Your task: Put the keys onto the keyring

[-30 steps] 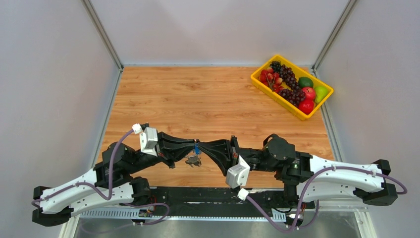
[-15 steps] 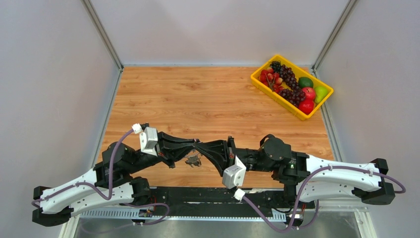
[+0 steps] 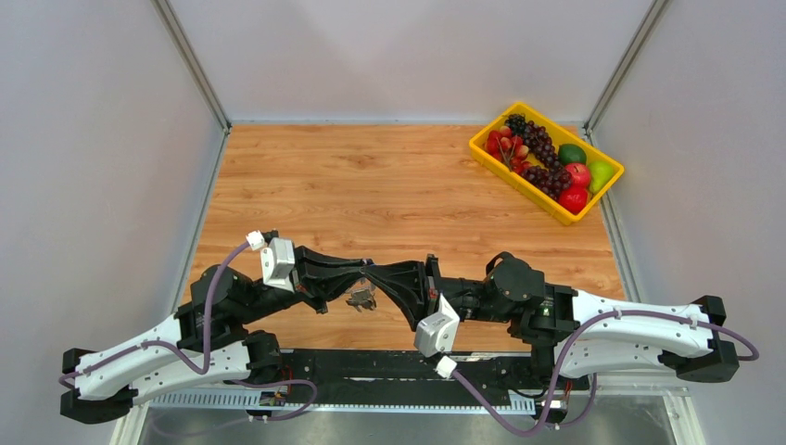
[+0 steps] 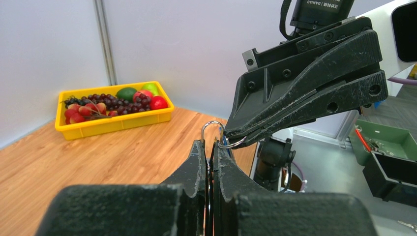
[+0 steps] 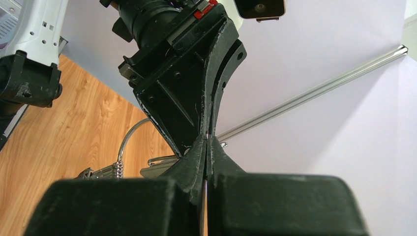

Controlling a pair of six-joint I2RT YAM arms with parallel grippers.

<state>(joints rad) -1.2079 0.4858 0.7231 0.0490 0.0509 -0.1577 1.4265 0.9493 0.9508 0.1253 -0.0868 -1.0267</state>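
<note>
Over the near edge of the wooden table (image 3: 389, 185), two robot arms meet tip to tip in mid-air, with the task in its threading stage. The left claw (image 4: 210, 147) is clenched on the keyring (image 4: 212, 122), whose thin silver loop rises from between its fingers. The right claw (image 5: 206, 142) is pressed fully closed against that loop, nipping something thin where a speck of blue shows. Whether that is a key's blade or the ring's own wire cannot be told from these views.

A small bunch of keys (image 3: 360, 298) dangles just below the meeting point, clear of the table. It looks to be already hanging from the ring, though the link itself is too small to make out. Judging by this, part of the work appears done: some keys seem to be on, and at least one more is probably being worked through the ring's split.

The yellow basket of fruit (image 3: 514, 184) sits well apart at the far right corner.
</note>
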